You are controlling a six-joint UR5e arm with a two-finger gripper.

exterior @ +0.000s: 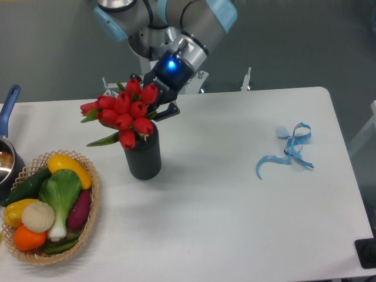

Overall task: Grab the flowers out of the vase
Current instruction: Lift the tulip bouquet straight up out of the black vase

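The flowers (125, 111), a bunch of red tulip buds with green leaves, stand in the vase (144, 156), a dark ribbed cylinder left of the table's middle. My gripper (153, 95) comes down from the back right, right behind the bunch's upper right side. One dark finger (170, 110) shows to the right of the buds and another tip (136, 77) shows above them. The jaws are closed on the stems, with buds in front of them. The grip is partly hidden by the tulips.
A wicker basket (91, 202) of vegetables sits at the front left. A pot with a blue handle (9, 100) is at the left edge. A curly blue ribbon (289, 150) lies on the right. A dark object (367, 252) is at the front right corner.
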